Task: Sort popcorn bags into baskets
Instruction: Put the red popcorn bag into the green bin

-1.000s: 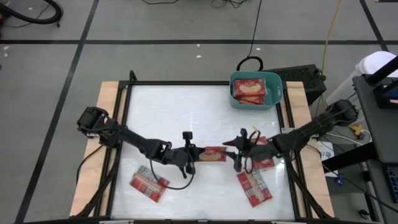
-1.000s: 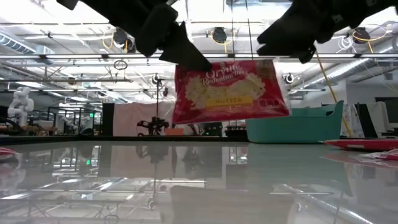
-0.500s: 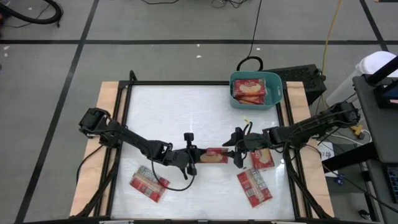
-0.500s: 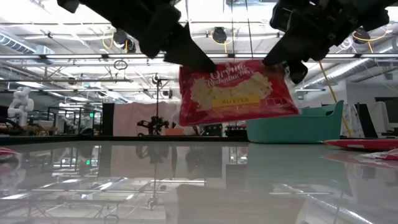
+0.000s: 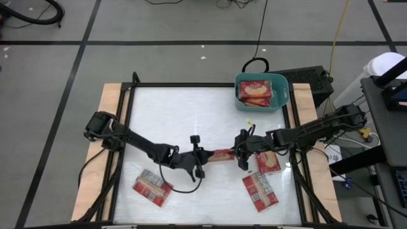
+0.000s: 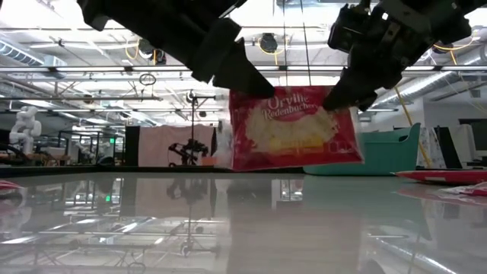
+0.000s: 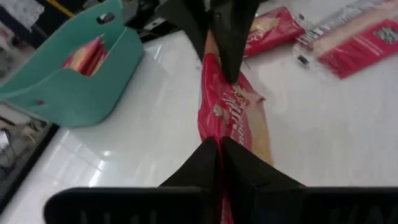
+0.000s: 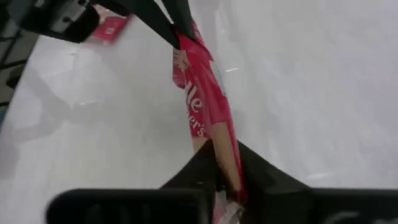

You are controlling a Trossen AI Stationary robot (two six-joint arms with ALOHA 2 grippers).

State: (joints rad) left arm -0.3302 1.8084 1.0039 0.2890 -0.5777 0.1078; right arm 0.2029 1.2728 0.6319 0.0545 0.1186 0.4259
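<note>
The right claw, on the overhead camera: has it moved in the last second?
Barely. The right gripper has stayed in nearly the same place, and now pinches the raised popcorn bag opposite the left gripper.

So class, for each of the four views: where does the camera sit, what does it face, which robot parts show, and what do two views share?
High view: above, looking straight down on the table; both arms, left gripper and right gripper at the held popcorn bag.
Low view: table height, level toward the room; both arms enter from above.
Left wrist view: behind its own jaws, facing the teal basket.
Right wrist view: behind its own jaws, along the bag.
Shared: both wrist views show the bag clamped at both ends.
</note>
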